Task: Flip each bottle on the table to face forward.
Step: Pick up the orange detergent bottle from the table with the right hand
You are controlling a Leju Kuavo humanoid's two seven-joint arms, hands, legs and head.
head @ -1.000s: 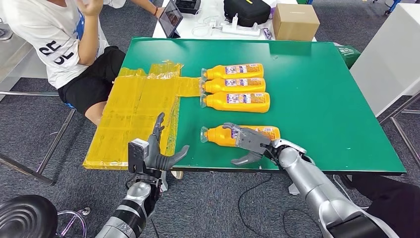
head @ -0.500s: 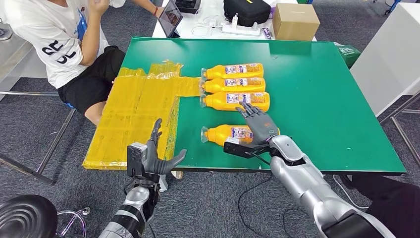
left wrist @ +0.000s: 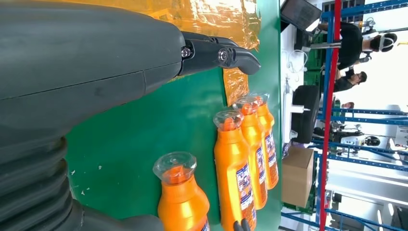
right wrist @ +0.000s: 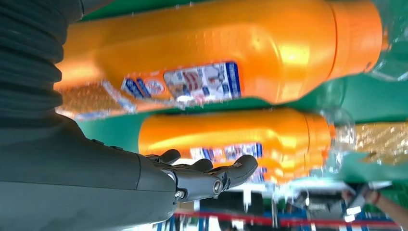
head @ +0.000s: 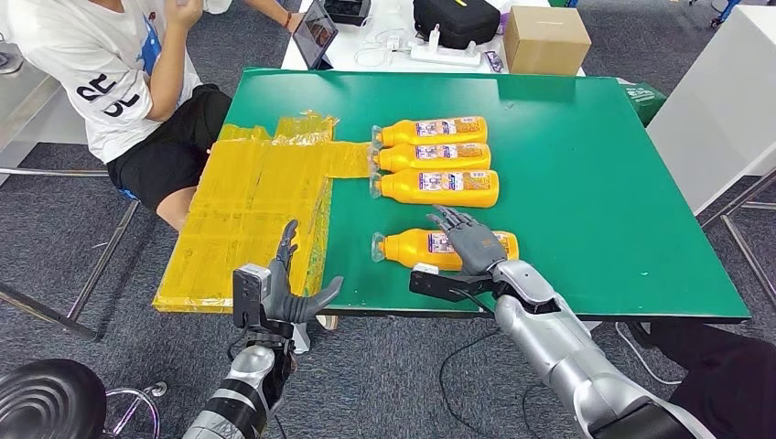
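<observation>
The right hand (head: 468, 242) was curled around the near bottle (head: 444, 248) a second ago, with its fingers over the top. Now the hand lies flat and spread out above the bottle, fingers stretched toward the row of three bottles (head: 432, 157). The near bottle lies where it was, and its label still faces up. The left hand (head: 288, 288) has sunk a little lower.

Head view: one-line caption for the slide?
Right robot hand rests open over the near orange plastic bottle on the green table; three more bottles lie in a row beyond.
</observation>
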